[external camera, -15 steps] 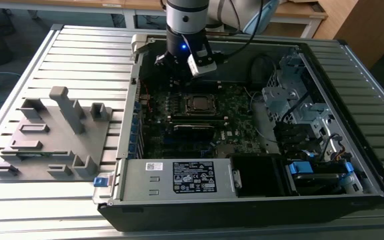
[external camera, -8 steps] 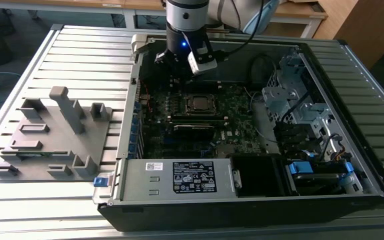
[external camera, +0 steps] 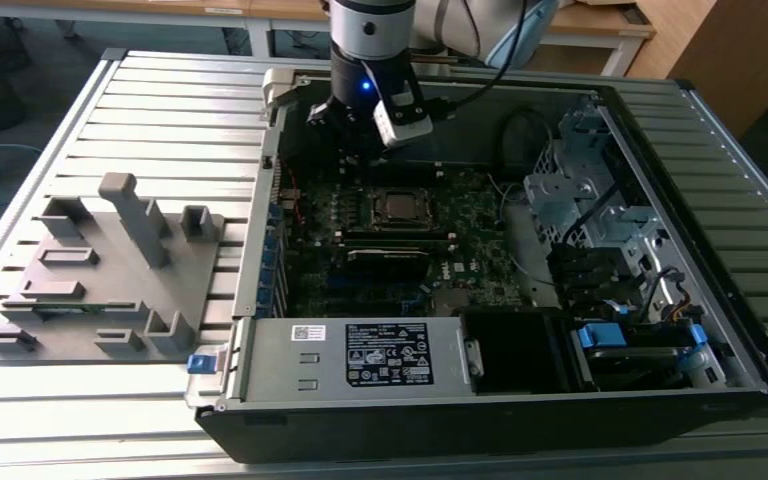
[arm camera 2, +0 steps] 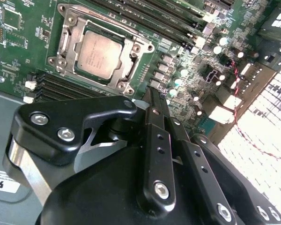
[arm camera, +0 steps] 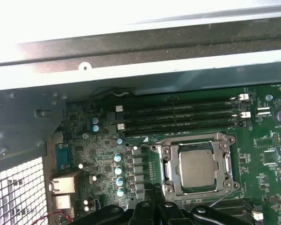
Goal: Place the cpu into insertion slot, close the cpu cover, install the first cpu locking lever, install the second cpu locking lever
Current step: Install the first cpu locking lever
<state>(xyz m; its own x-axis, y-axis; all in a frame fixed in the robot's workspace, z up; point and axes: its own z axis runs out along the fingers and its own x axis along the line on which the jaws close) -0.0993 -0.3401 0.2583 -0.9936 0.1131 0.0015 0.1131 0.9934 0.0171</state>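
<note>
Risk sits with my gripper (arm camera 2: 150, 95), fingers pressed together on nothing, poised near the insertion slot (arm camera 2: 77, 70) where the cpu (arm camera 2: 100, 51) lies under the cpu cover (arm camera 2: 130, 55): a crooked descent could scrape the motherboard (arm camera 2: 18, 42).

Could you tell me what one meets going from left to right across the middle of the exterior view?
Grey fixture plate → computer case's wall → cpu → metal drive cage
</note>
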